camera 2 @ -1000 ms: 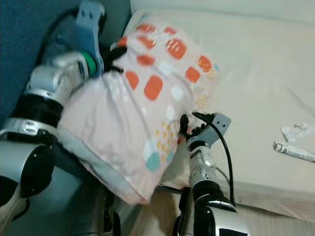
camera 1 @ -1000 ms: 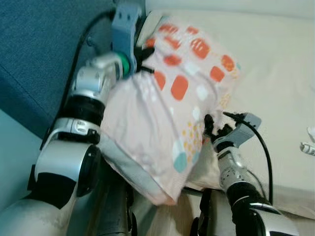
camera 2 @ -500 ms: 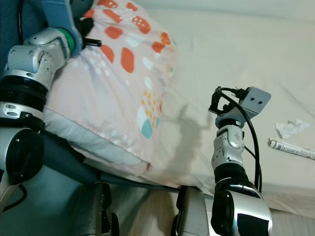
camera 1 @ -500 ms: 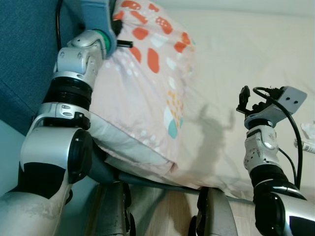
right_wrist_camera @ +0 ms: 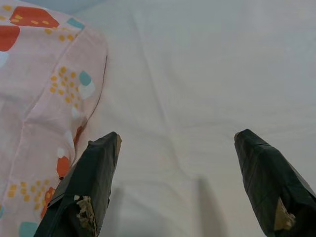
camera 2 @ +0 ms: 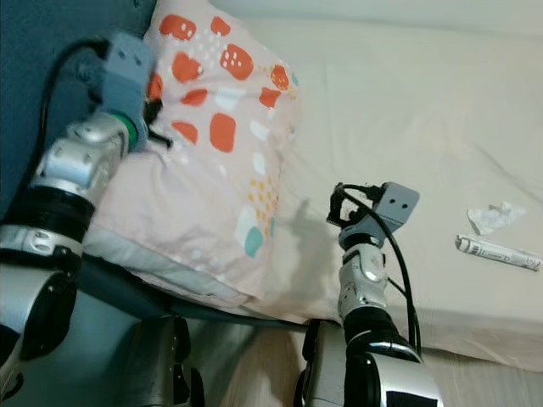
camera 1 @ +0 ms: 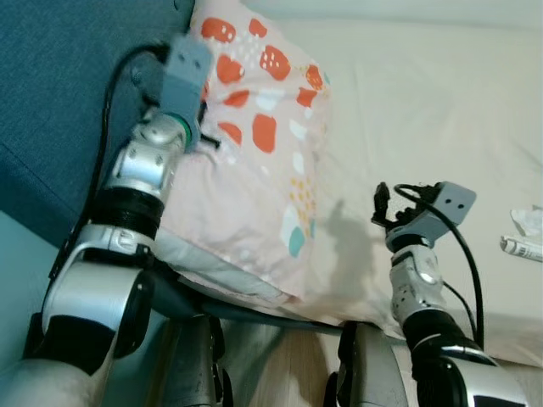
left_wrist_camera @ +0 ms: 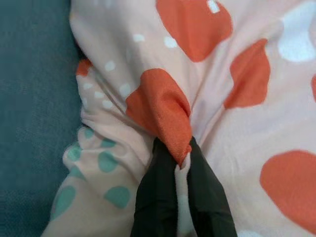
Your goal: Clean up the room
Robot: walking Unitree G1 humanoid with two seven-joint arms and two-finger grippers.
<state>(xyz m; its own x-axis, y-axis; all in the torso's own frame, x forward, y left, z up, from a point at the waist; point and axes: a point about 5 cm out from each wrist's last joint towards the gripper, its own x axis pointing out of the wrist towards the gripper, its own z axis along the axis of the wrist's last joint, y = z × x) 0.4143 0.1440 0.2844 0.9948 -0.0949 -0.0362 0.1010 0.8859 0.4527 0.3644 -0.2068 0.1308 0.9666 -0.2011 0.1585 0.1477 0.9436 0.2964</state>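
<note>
A pink pillow (camera 1: 254, 161) with orange and teal spots lies at the head of the cream bed (camera 1: 441, 110), its left side against the blue headboard (camera 1: 59, 102). My left gripper (camera 1: 212, 142) is shut on a pinched fold of the pillow's cover; the left wrist view has the fold (left_wrist_camera: 165, 116) caught between the black fingertips (left_wrist_camera: 160, 197). My right gripper (camera 1: 383, 203) hovers open over the bare sheet, just to the right of the pillow's edge (right_wrist_camera: 44, 108). Nothing is between its fingers (right_wrist_camera: 94, 182).
A rolled paper (camera 2: 496, 252) and a crumpled tissue (camera 2: 492, 216) lie on the sheet at the far right. The bed's near edge runs under my arms, with wooden floor (camera 2: 271, 365) below it.
The pillow, held up by both grippers a second ago, now rests on the bed against the headboard. My right gripper has let go and drawn back to the right; the left still pinches it.
</note>
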